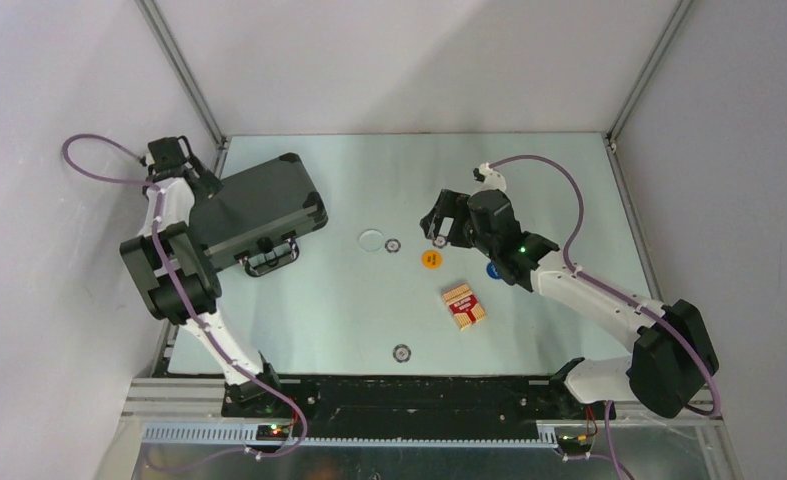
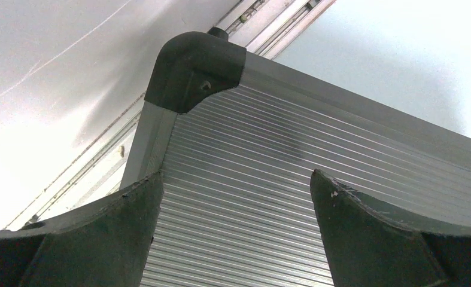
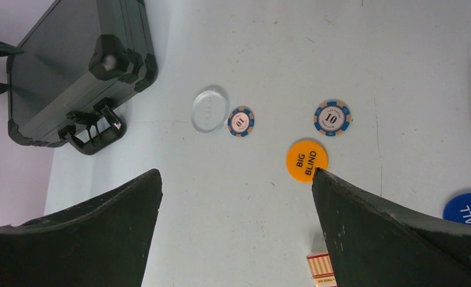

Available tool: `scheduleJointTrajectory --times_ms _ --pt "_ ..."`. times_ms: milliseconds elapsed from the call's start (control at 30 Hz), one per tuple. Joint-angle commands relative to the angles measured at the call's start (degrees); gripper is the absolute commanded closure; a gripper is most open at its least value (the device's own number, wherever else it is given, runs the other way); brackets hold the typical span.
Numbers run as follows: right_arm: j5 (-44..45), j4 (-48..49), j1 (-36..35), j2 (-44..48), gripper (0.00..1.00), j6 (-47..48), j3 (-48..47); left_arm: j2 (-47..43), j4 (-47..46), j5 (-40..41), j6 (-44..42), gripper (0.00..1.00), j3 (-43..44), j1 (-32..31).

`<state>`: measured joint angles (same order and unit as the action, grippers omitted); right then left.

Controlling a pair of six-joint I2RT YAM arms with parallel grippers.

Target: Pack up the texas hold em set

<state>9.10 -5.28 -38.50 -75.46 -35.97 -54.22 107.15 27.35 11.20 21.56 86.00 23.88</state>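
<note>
Far-left corner: briefcase [image 1: 259,210] lies flat on the table [image 1: 569,180], lid shut, handle [image 1: 271,260] towards the near side (case sits a bit off square).
left gripper [image 2: 236,174]: jaws spread wide, holding nothing. It hangs over the case's far-left corner, with the ribbed lid and black corner cap showing between the fingers. Can't tell whether the fingers touch the lid.
right gripper [image 3: 236,173]: jaws spread wide, holding nothing, hovering above the loose pieces mid-table and well apart from the case.
clear disc [image 1: 372,239]: flat on the table, right of the case.
first chip [image 1: 392,244]: just beside the clear disc, on its right.
second chip [image 3: 332,118]: further right, apart from the first (marked 10 in the right wrist view).
orange button [image 1: 430,259]: reads BIG BLIND, near side of the second chip, close to the right finger in the wrist view.
blue button [image 1: 492,269]: right of the orange one, partly hidden by the right arm.
card deck [image 1: 463,306]: red-patterned, near side of both buttons, tilted.
third chip [image 1: 401,352]: alone near the front edge.
</note>
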Motion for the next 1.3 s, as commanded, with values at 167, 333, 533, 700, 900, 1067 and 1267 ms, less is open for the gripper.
scheduleJointTrajectory --times_ms 167,333,533,700,900,1067,1267 --pt "-0.4 1.8 0.2 0.2 0.01 0.3 -0.2 1.9 5.1 4.7 -0.3 0.00 -1.6 2.8" --pt "-1.0 2.3 0.2 -0.4 0.00 0.0 -0.2 -2.0 3.7 3.6 -1.3 0.00 -2.8 2.7" --pt "-1.4 2.2 0.2 -0.8 0.01 0.0 -0.1 -5.6 -2.5 -5.5 -1.3 0.00 -4.7 1.8" --pt "-1.1 2.1 0.3 -0.5 0.01 0.3 -0.2 -9.6 -4.5 -7.1 -1.2 0.00 -5.4 1.9" --pt "-1.5 2.2 0.3 -1.0 0.01 0.2 -0.1 -13.9 -7.7 -9.9 -0.8 0.00 -7.1 1.9" --pt "-1.7 2.3 0.3 -1.2 0.01 0.3 -0.2 -14.4 -7.1 -2.3 -0.2 0.00 -7.8 2.2" --pt "-2.1 3.0 0.4 -1.3 0.01 0.2 -0.2 -9.8 -4.6 2.5 -0.8 0.00 -7.9 3.4"
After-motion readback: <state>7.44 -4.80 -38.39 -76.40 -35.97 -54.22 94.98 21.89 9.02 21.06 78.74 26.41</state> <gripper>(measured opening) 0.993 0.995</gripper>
